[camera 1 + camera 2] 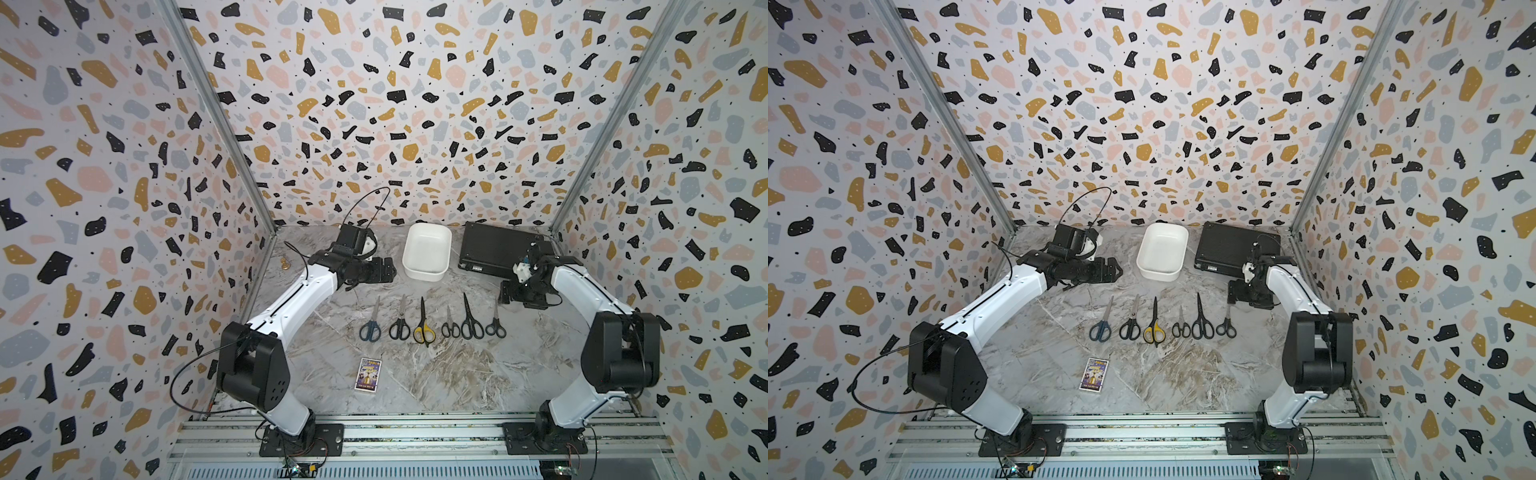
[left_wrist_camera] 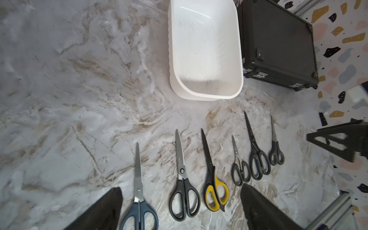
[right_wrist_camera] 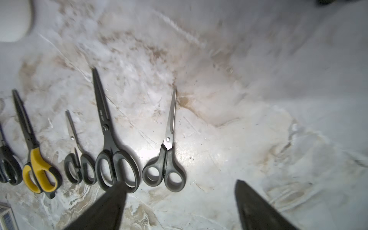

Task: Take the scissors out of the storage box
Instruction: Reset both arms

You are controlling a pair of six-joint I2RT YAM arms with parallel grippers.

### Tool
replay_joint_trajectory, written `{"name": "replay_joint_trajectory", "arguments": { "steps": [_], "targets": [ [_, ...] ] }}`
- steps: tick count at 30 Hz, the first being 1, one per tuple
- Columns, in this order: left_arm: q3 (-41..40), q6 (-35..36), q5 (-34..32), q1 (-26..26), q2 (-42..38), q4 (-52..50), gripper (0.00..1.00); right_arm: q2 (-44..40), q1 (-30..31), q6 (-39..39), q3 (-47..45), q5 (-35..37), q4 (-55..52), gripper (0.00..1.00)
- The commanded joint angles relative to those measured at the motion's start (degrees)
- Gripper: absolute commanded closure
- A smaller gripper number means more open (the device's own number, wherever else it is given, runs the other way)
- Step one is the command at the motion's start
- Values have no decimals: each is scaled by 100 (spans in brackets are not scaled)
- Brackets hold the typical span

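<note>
Both my tools are free. The left gripper [image 1: 1116,269] has its jaws wide apart with nothing between them, and so does the right gripper [image 1: 508,294]. The box [image 1: 424,273] sits just off the tips of the left gripper, between it and the right one, and the left wrist view shows it bare inside. All six scissors [image 1: 423,328] lie flat on the table [image 1: 457,374] in one row with their blades pointing towards the box, on the base side of both grippers. The end black pair [image 3: 167,159] lies just under my right gripper, clear of its jaws. I judge the taking-out done, and this is the closing step. Next, I think, I only need to draw both grippers back. The right one should lift straight up first, so it does not knock that pair out of the row.
</note>
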Motion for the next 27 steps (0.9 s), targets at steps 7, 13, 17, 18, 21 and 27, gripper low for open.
{"name": "replay_joint_trajectory", "arguments": {
  "steps": [7,13,17,18,21,27],
  "targets": [
    [-504,521,-1683,603,-337,256,0,-1565,-88,264,-1868,1545,3637,0],
    [-2157,1264,-3296,852,-754,1996,0,-1418,-115,-124,-3030,2628,5083,0],
    [-3063,1311,-3718,1144,-867,2917,0,-1322,-115,-121,-3845,2635,6377,0],
    [-3213,1279,-3725,1193,-897,3065,0,-1306,-115,-196,-4038,2620,6665,1],
    [-3769,1466,-3662,1229,-1131,3818,0,-1188,-115,-281,-4451,2583,7465,1],
    [-4825,1781,-2936,1468,-1348,5677,0,-788,25,-655,-4889,2312,8705,0]
  ]
}}
